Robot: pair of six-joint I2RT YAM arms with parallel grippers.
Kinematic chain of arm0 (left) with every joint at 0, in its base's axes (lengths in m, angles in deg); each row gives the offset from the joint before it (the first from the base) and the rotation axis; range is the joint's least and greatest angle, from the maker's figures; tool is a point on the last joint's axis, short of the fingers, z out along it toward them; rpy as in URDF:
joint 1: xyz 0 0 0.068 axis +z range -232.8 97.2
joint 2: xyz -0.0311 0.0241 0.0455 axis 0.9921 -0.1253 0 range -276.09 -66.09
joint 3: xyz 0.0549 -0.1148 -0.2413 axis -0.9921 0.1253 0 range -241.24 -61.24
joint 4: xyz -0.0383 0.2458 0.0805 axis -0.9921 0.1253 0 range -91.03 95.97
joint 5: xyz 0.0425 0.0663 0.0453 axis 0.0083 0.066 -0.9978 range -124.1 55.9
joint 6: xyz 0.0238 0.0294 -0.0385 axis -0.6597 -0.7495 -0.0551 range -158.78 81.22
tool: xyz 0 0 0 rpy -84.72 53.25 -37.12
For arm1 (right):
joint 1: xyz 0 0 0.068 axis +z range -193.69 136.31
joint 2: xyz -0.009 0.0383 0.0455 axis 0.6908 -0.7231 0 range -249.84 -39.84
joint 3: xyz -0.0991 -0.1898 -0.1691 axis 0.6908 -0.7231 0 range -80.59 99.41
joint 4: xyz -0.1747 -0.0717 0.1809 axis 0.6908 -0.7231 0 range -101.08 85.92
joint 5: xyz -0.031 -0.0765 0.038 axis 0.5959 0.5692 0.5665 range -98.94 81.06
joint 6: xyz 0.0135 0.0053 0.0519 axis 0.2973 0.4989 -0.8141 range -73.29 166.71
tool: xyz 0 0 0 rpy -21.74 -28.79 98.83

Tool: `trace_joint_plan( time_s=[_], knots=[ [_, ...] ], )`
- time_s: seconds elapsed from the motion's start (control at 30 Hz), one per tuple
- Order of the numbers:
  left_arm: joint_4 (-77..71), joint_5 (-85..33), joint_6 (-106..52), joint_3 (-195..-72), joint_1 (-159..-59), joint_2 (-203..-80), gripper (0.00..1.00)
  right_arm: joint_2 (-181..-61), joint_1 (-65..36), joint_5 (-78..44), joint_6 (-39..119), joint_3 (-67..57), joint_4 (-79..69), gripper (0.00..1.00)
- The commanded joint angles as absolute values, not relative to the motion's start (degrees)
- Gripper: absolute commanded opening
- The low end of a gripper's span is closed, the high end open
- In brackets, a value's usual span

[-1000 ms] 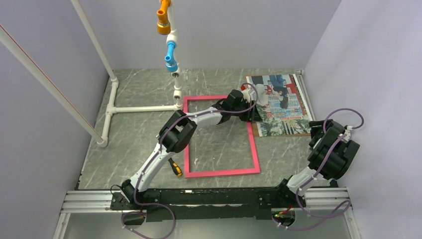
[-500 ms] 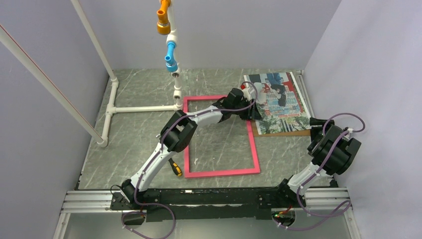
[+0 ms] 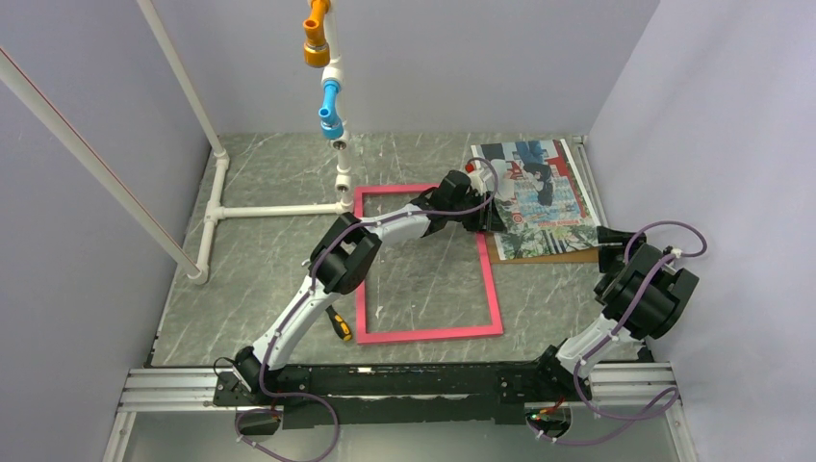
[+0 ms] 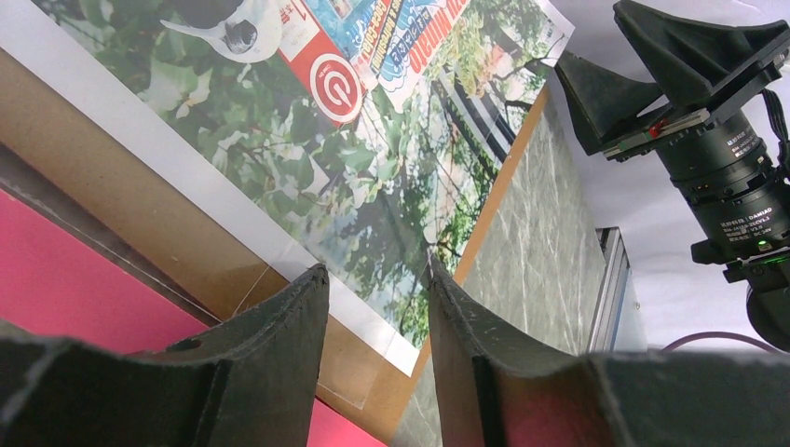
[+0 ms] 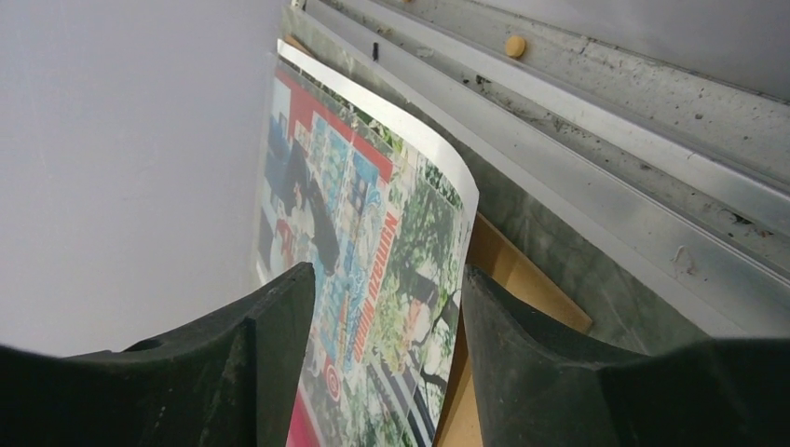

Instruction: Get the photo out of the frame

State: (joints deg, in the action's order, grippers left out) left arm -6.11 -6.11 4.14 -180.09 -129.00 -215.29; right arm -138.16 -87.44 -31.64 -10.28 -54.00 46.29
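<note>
- Photo (image 3: 539, 197) out of the frame (image 3: 428, 333), face up on the brown backing board (image 3: 539, 257) at the far right of the desk (image 3: 269, 279).
- Slightly askew on that board, with a brown strip bare along the near edge and a thinner one along the left edge.
- Edge nearest the right jaws lifted in a soft curl, with board visible beneath it in the right wrist view; the rest flat.
- Left jaws at the photo's near-left corner, tips above the white margin and the bare board, parted, nothing between them. Contact with the surface: cannot tell.
- Right jaws just off the photo's near-right corner, pointing left along the near edge, also parted and gripping nothing.
- Frame flat in the middle of the desk, just left of the board, grey marble showing through its opening; its right bar passing under the left arm (image 3: 318, 289) close to the wrist.
- Screwdriver (image 3: 339, 324) with a yellow and black handle just outside the frame's near-left corner, partly under the same arm.
- Metal rail (image 5: 606, 121) along the desk's right edge, beside the board.
- White pipe structure (image 3: 274, 209) at the far left, well apart from the photo, with orange and blue fittings on its upright.
</note>
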Motion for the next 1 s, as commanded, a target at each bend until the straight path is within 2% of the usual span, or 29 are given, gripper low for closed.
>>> trace_joint_plan(
  time_s=[0.0, 0.2, 0.57, 0.83, 0.97],
  knots=[
    [-1.13, -6.78, 2.07, -180.27, -128.34, -217.70, 0.48, -139.69, -88.62, -34.06, -12.75, -54.40, 50.11, 0.59],
    [-1.15, -6.05, 1.81, -180.38, -128.42, -217.66, 0.47, -139.22, -88.54, -34.83, -11.96, -54.87, 50.06, 0.45],
    [3.09, -4.35, -2.83, -181.10, -128.70, -212.29, 0.55, -134.58, -88.59, -34.98, -9.50, -55.01, 42.20, 0.00],
    [4.44, -5.15, -10.55, -177.07, -130.57, -202.99, 0.65, -126.77, -88.57, -32.22, -3.74, -50.89, 22.45, 0.00],
    [7.89, -7.17, -16.28, -177.34, -132.70, -200.12, 0.67, -122.77, -88.53, -28.53, 1.44, -45.45, 8.99, 0.00]
  ],
)
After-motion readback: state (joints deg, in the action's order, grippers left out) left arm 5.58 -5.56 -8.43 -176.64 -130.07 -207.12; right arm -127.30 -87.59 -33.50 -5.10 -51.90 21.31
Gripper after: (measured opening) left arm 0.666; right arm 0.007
